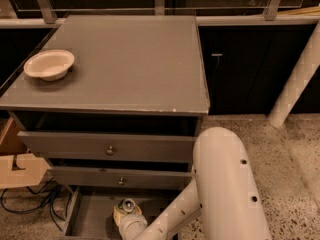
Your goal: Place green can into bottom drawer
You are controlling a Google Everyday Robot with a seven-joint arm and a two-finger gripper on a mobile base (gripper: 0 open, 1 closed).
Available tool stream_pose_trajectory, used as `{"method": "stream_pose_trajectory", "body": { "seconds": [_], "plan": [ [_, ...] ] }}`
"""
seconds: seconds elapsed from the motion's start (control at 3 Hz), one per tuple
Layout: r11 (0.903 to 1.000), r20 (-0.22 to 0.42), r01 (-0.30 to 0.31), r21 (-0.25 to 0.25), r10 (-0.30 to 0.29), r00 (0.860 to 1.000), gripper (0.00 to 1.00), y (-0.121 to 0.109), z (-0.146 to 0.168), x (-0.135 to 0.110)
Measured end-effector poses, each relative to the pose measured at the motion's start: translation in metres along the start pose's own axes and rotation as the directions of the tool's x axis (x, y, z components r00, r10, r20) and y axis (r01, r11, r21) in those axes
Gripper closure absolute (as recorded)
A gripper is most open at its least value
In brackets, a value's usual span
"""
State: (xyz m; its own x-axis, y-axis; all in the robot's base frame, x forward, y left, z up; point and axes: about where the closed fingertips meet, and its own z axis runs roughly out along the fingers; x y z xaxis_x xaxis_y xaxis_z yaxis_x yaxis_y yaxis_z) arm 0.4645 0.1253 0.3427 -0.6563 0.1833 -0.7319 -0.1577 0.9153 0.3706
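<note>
End effector (126, 214) holds green can (128, 204) inside bottom drawer (94, 217) beside speckled floor (282, 159).

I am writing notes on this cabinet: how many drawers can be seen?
3. The top drawer, the middle drawer under it, and the bottom drawer, pulled out, where the gripper is at the can. None seems hidden.

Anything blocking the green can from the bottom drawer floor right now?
Nothing visible. The bottom drawer is pulled open below the two upper drawers, and the green can sits inside its opening, at the end effector. The drawer floor seen left of the can shows no other object.
</note>
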Motion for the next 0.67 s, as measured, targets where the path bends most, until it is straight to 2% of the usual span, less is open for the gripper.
{"method": "stream_pose_trajectory", "body": {
  "seconds": [0.33, 0.67],
  "plan": [
    [1.0, 0.001, 0.0, 0.001, 0.0, 1.0, 1.0, 0.0, 0.0, 0.0],
    [0.9979, -0.004, -0.032, 0.057, 0.033, 0.999, 1.0, -0.009, 0.016, 0.012]
  ]
}}
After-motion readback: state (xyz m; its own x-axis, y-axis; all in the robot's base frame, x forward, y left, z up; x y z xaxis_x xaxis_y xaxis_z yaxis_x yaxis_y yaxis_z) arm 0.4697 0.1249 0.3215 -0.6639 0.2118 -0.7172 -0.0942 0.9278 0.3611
